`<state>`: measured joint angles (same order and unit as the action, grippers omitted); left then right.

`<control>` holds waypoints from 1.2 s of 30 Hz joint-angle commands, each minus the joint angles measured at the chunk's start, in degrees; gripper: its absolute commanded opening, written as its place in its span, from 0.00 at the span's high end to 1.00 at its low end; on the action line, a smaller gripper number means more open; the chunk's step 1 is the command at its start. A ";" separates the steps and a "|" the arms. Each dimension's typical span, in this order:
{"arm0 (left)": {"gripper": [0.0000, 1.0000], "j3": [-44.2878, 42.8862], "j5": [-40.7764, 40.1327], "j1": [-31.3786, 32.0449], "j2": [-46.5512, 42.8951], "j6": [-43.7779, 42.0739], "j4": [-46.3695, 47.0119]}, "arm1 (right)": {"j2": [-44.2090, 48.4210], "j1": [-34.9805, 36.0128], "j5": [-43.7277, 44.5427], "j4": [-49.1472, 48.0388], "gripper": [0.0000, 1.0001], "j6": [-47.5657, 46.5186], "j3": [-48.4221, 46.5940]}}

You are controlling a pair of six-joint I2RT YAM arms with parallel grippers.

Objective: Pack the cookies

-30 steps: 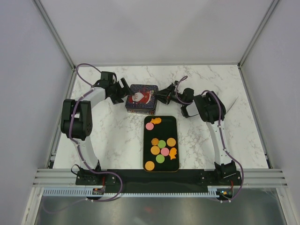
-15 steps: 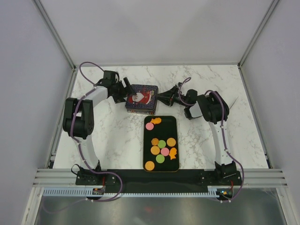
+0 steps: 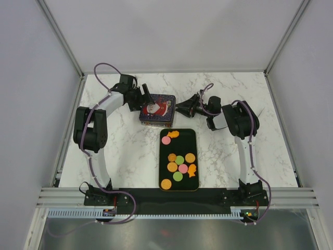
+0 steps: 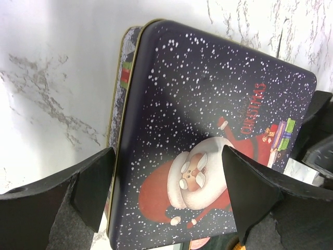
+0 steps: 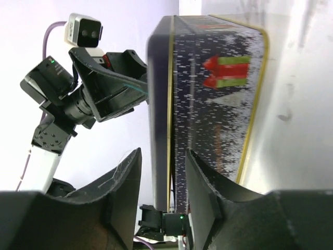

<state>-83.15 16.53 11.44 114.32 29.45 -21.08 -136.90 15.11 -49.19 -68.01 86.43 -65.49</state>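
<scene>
The right gripper (image 5: pixel 163 153) has its jaws part-way spread, one on each side of the lid rim of the dark blue rectangular metal tin (image 5: pixel 218 104). In the right wrist view a thin gap shows on both sides, so we judge that they do not pinch the rim, though we are not fully sure. The left gripper (image 4: pixel 167 156) has its jaws spread wide. They stand at the opposite side of the same tin and, as far as we can see, do not touch it. Neither pair of jaws holds a cookie.

The lid sits on the tin. It shows a Santa Claus among snowflakes, and beside him we read "CHRISTMAS" in red letters. A smaller word above it is too faint to read. The side wall carries red and green gift parcels.

The cookies (image 3: pixel 179 160) are small flat biscuits in orange, pink and green, mostly round and a few fish-shaped. They lie on the black rectangular tray (image 3: pixel 179 143), which rests on the white marbled table (image 3: pixel 218 151). From both pairs of jaws the cookies lie toward the arm bases. The long axis of the tray runs from the bases toward the tin, and its far end is just beside the tin. The right jaws are nearer to that far end. We think the lid must come off first.
</scene>
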 commanded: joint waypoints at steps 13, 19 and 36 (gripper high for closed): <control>0.09 -7.11 -1.07 1.48 3.27 -7.04 -4.93 | 9.10 0.71 3.40 25.72 0.34 -22.00 -4.99; 0.09 -7.72 -1.59 2.01 3.27 -7.48 -5.64 | 10.86 1.06 5.15 31.88 0.32 -26.66 -6.14; 0.10 -10.53 -1.07 2.18 2.57 -7.48 -7.92 | 12.10 4.13 8.32 42.87 0.30 -33.70 -9.91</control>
<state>-90.50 15.05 12.99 117.23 23.90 -28.36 -127.63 18.61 -42.30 -27.70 55.83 -73.52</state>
